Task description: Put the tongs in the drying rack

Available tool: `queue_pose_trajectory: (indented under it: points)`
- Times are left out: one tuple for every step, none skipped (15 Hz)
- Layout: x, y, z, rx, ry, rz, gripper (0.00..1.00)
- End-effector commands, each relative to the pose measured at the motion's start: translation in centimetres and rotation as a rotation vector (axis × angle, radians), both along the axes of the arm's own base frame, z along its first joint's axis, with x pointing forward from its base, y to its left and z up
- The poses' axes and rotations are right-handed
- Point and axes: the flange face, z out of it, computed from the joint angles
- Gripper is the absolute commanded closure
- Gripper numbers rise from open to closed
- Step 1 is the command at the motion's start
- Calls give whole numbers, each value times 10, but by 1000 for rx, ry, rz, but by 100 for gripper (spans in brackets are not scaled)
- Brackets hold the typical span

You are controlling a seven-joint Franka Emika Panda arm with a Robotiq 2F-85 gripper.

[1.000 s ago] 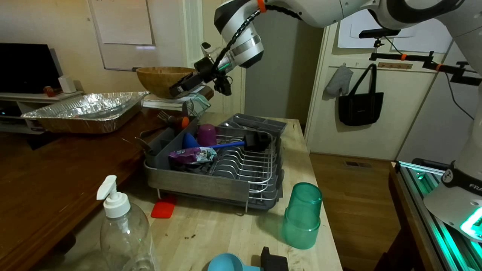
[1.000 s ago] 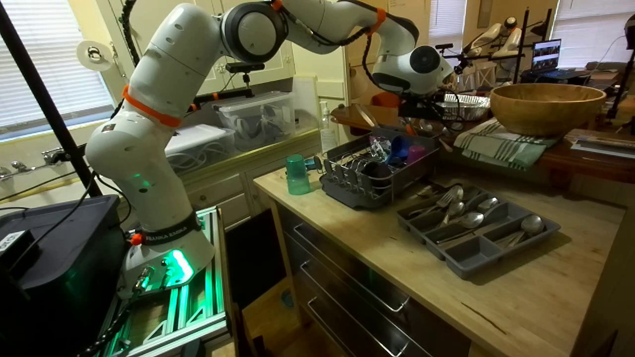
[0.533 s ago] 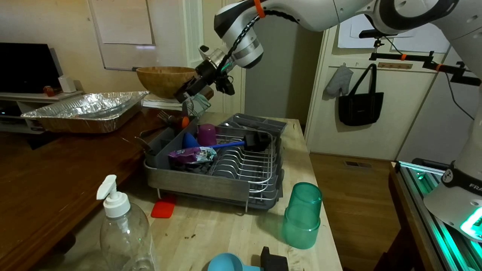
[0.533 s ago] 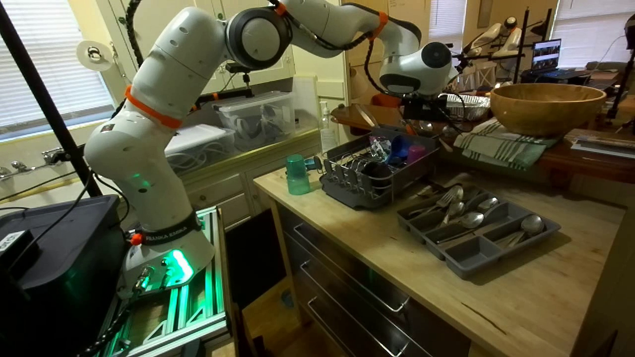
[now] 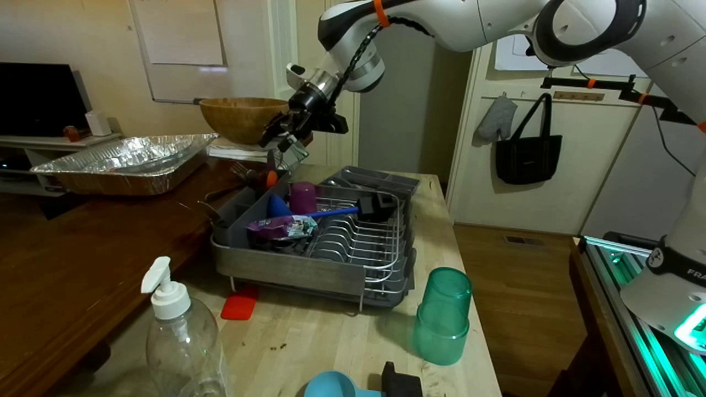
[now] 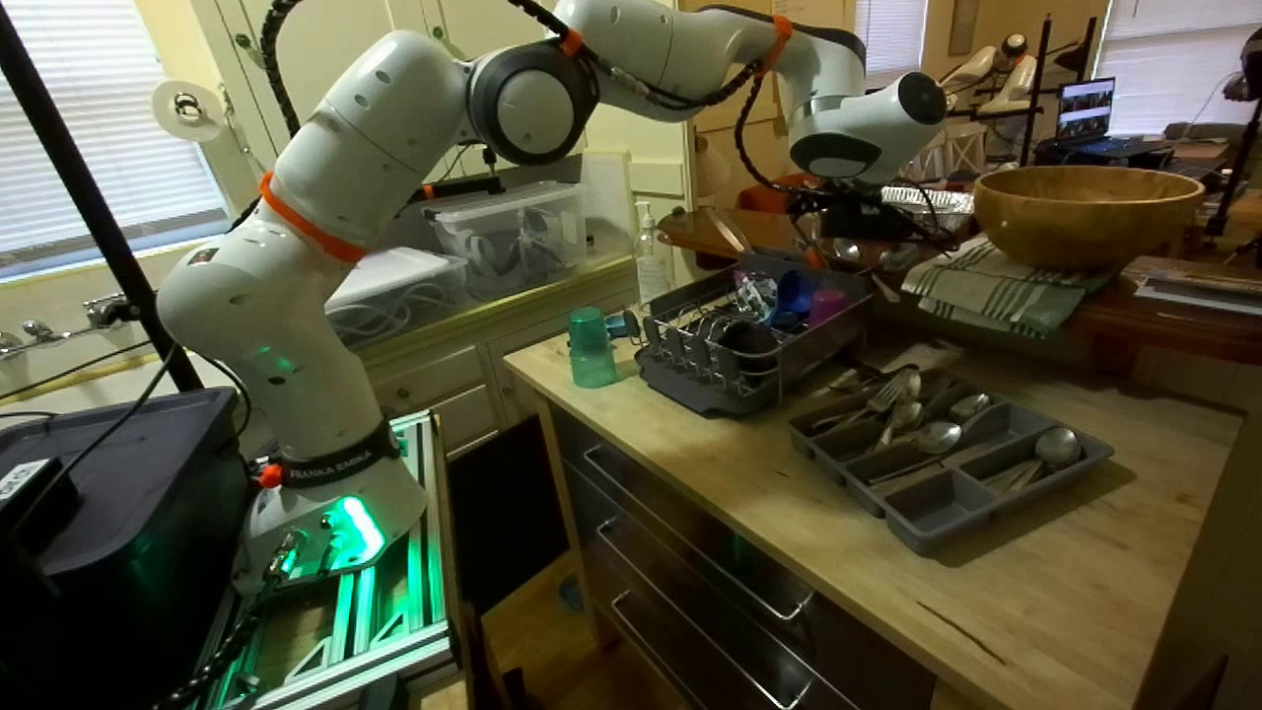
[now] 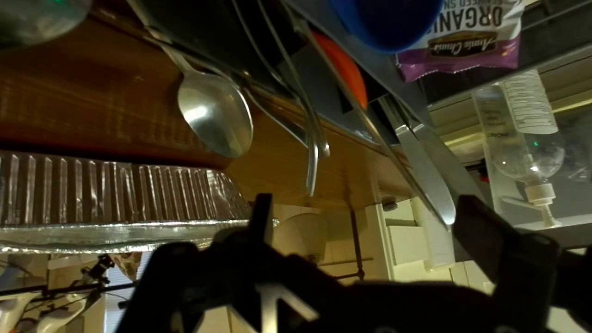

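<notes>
The drying rack (image 5: 298,271) is silvery wire with a grey base and stands on the wooden counter; it also shows in an exterior view (image 6: 702,387). It holds a blue cup (image 7: 393,21), a purple cup (image 5: 303,198) and a snack packet (image 7: 462,41). Its side holder carries a spoon (image 7: 217,108), knives (image 7: 425,162) and forks. My gripper (image 5: 277,141) hangs above and beyond this holder, near the wooden bowl. In the wrist view its fingers (image 7: 365,203) are wide apart with nothing between them. I cannot make out the tongs in any view.
A foil pan (image 5: 127,176) and the bowl (image 6: 1085,217) sit on the brown table, with a striped towel (image 6: 1016,286) under the bowl. A grey cutlery tray (image 6: 922,532) lies beside the rack. Green cups (image 5: 444,317) and a soap bottle (image 5: 187,342) stand on the counter.
The arm has reached further out, and my gripper has turned and shifted slightly lower. Its two fingers now show apart in an exterior view. The rack and its contents have not moved.
</notes>
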Motion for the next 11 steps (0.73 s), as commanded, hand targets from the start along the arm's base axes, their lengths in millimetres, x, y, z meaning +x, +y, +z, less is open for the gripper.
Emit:
queue_pose_trajectory:
  points:
    - [7,-2,-1,10,-34,66,0]
    - [7,-3,0,8,-41,71,0]
    - [7,-4,1,7,-50,73,0]
    - [7,-6,2,11,-62,69,0]
    - [7,-7,4,17,-73,65,0]
    - [9,-8,6,28,-83,41,0]
    - [6,-4,6,14,-61,42,0]
    - [6,-5,7,16,-63,41,0]
    - [6,-5,8,16,-64,40,0]
    - [6,-5,8,16,-64,40,0]
    - [6,-5,8,17,-64,41,0]
